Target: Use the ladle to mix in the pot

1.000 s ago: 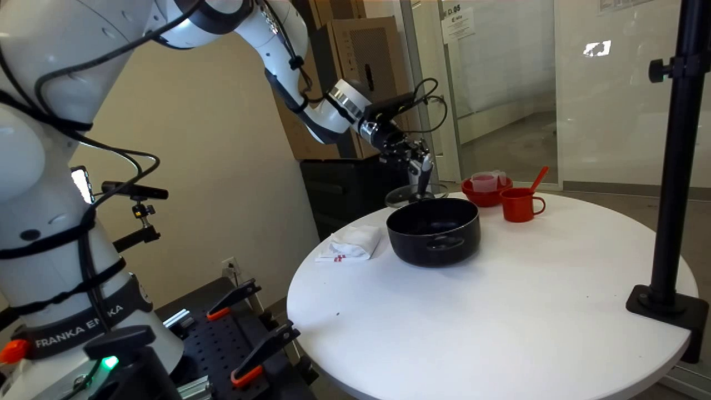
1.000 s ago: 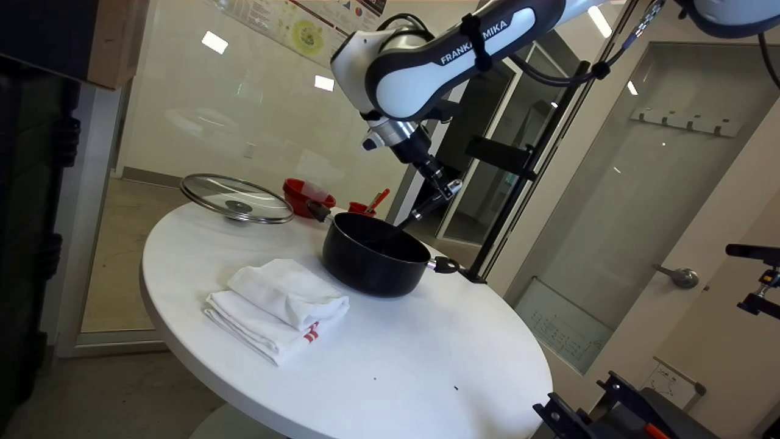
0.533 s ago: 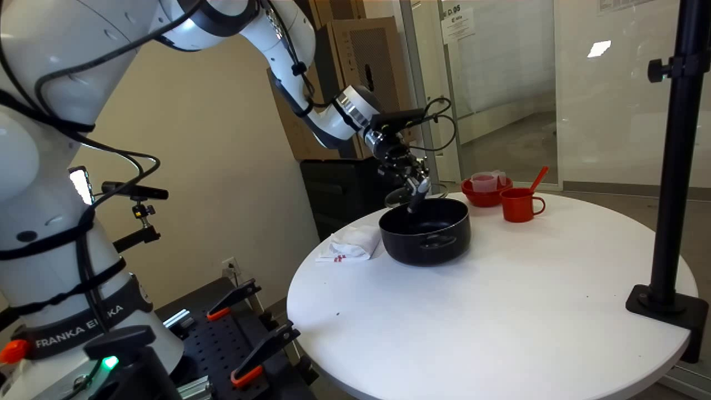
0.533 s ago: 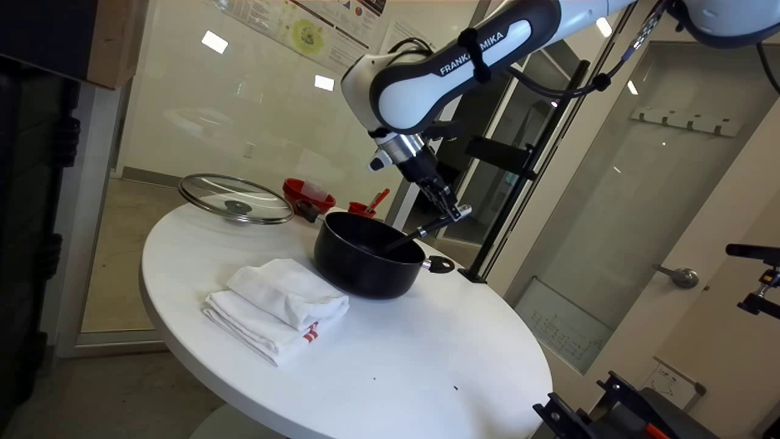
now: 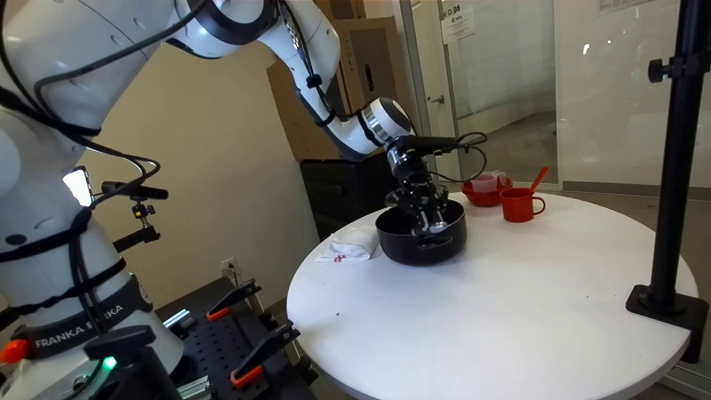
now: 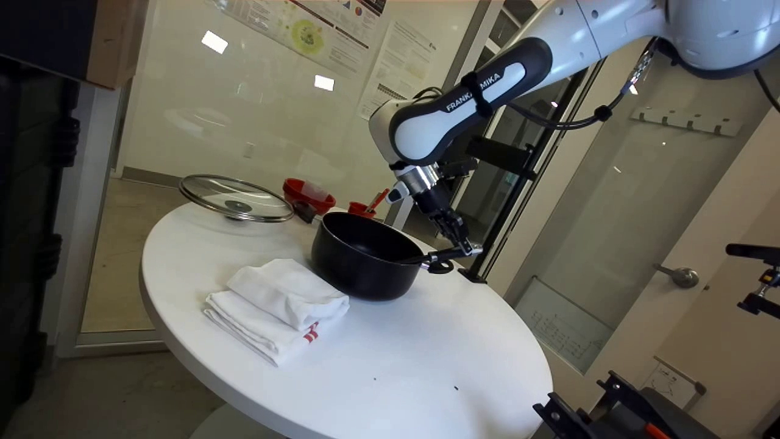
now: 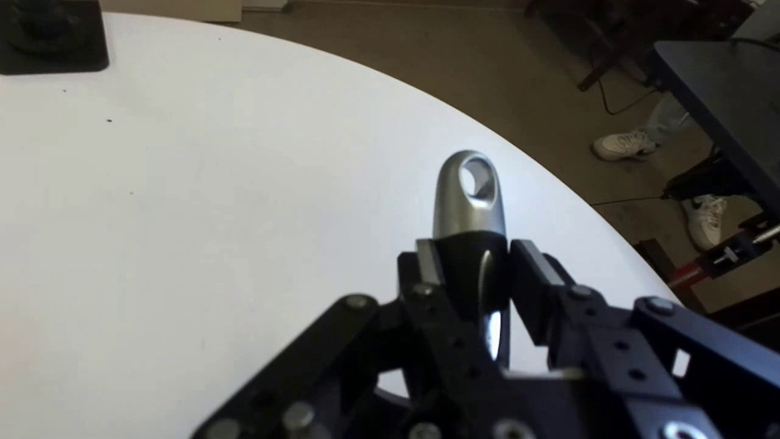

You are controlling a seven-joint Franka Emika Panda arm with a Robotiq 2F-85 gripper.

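- Table (image 5: pixel 527 322): round, smooth white; broad expanse reaching to its curved edge, lower right of an exterior view.
- Pot (image 6: pixel 365 268): round, black, frame centre.
- Cloth (image 6: pixel 277 311): white, folded, left of centre.
- Gripper (image 7: pixel 478 262): clenched on the ladle (image 6: pixel 449 253).
- Same ladle: dark handle, silver holed tip; crosses over the pot's right rim, lower end hidden.

Beige wall (image 5: pixel 216 161) fitted with power outlet (image 5: pixel 230 266). Round white table (image 6: pixel 402 366); brownish floor (image 7: pixel 481 79). Glazed door (image 6: pixel 591 225) with metal handle (image 6: pixel 681 278). Light reflections (image 6: pixel 214 42) on glossy panel (image 6: pixel 262 116).

Lab-type rm: Franka arm (image 6: pixel 463 103), wall posters (image 6: pixel 329 27), glass door (image 6: pixel 597 213), sm. whiteboard (image 6: pixel 673 383).
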